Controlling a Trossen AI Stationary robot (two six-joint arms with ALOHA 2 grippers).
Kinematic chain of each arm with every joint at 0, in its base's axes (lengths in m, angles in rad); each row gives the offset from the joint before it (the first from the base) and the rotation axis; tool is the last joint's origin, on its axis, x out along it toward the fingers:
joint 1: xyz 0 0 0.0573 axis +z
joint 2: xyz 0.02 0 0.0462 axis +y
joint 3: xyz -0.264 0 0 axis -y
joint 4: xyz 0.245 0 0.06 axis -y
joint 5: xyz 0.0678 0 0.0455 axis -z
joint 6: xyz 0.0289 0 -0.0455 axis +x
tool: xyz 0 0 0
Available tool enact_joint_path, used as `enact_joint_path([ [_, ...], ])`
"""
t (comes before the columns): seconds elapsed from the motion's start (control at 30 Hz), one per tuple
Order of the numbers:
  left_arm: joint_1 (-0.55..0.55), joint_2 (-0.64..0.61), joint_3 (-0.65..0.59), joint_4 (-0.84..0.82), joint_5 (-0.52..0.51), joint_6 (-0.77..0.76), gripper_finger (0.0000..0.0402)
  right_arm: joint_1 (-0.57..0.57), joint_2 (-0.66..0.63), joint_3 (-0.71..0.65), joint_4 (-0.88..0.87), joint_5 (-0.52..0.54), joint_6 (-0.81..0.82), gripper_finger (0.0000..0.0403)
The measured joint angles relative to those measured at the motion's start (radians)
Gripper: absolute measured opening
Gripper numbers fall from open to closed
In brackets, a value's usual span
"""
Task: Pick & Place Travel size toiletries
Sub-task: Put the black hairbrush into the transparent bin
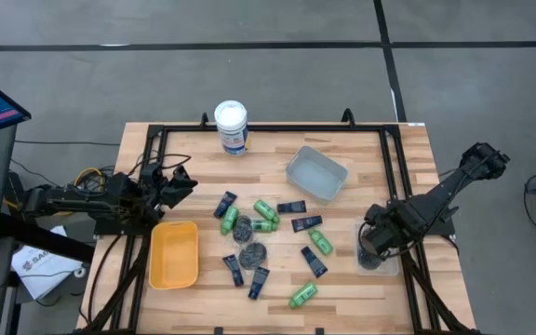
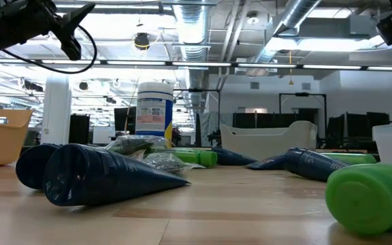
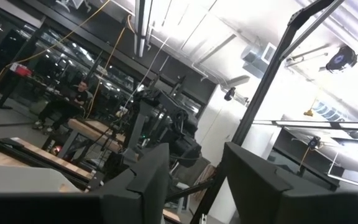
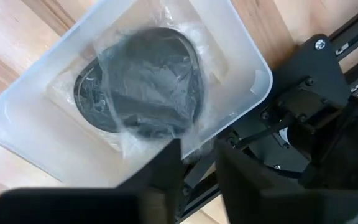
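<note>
A: The right gripper is hanging over the small clear bin at the table's right edge, fingers parted a little, nothing between them.

B: And a wrapped dark grey tin is lying inside that clear bin, on top of another one, free of the fingers.

A: Left of the bin, the toiletries are lying scattered: green bottles, navy tubes, two more tins. One green bottle is sitting nearest the front edge.

B: The left gripper is hovering well left of that scatter, behind the yellow bin, jaws apart and empty.

A: A larger clear tray and the white canister are standing behind the scatter.
</note>
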Motion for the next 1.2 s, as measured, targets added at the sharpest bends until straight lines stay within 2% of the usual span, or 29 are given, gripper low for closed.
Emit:
enact_joint_path([
  [0.17,0.0,0.052,0.014,-0.008,0.001,-0.002,0.0192,0.0,0.0,0.0,0.0,0.02,0.0,0.0181],
  [0.27,0.0,0.132,0.07,-0.022,0.028,0.018,0.021,0.0,0.0,0.0,0.002,0.021,0.007,0.0225],
  [0.37,0.0,0.252,0.147,-0.079,0.067,0.039,0.0221,0.0,0.0,0.0,0.002,0.021,0.016,0.0249],
  [0.57,-0.001,0.534,0.312,-0.254,0.128,0.125,0.0228,-0.001,0.0,0.0,0.005,0.024,0.053,0.0254],
  [0.8,0.0,0.825,0.465,-0.267,0.278,0.272,0.0228,0.0,0.0,0.0,0.029,0.024,0.053,0.0255],
  [0.93,0.01,0.951,0.541,-0.27,0.362,0.332,0.0228,0.0,0.0,0.0,0.034,0.024,0.053,0.0255],
  [1.03,0.031,1.026,0.59,-0.336,0.42,0.375,0.0228,0.0,0.001,0.0,0.045,0.024,0.053,0.0255],
  [1.2,0.08,1.104,0.621,-0.429,0.441,0.457,0.0228,0.0,0.001,0.0,0.063,0.024,0.053,0.0255],
])
